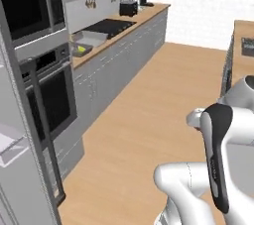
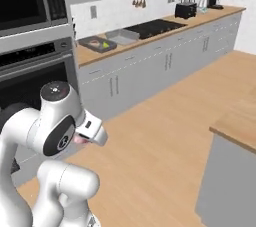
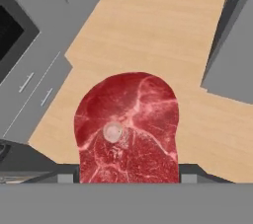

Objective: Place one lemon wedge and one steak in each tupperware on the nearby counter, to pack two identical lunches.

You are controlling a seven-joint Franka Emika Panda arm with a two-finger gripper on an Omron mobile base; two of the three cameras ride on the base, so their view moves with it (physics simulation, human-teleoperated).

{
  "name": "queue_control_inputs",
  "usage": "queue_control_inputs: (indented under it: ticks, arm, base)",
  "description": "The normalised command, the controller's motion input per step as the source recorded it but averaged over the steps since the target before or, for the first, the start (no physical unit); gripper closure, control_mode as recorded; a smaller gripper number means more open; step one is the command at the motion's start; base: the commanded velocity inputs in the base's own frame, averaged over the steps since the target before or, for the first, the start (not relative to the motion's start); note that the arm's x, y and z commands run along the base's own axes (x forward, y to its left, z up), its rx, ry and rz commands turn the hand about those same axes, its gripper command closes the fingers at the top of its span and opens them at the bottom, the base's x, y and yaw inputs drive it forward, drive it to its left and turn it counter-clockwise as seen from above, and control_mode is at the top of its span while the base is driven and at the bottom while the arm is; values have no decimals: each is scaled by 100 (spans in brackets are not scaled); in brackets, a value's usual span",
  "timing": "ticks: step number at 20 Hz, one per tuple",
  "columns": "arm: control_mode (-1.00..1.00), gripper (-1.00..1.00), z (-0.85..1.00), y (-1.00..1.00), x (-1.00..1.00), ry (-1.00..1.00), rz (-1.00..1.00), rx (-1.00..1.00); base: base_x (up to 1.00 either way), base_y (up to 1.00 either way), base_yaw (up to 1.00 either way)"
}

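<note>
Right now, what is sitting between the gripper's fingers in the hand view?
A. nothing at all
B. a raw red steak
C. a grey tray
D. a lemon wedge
B: the hand view shows a marbled red steak held in the gripper, hanging above the wooden floor, while the two tupperware trays sit on the counter across the room.

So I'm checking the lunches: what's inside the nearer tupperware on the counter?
The nearer tupperware holds a yellow lemon wedge and something reddish beside it, too small to identify. Its near rim hides part of the inside.
</note>
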Motion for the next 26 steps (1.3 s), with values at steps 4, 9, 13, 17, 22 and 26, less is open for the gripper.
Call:
queue_control_inputs:
  ticks: [4,9,13,17,22,26]
  arm:
    - [100,100,0,0,0,0,0,0]
    - [100,100,0,0,0,0,0,0]
    - [100,100,0,0,0,0,0,0]
    - [100,100,0,0,0,0,0,0]
    - [100,100,0,0,0,0,0,0]
    - [100,100,0,0,0,0,0,0]
  base:
    - [100,-63,30]
    - [100,-57,30]
    - [100,-32,18]
    - [100,-7,13]
    - [100,19,10]
    - [100,15,1]
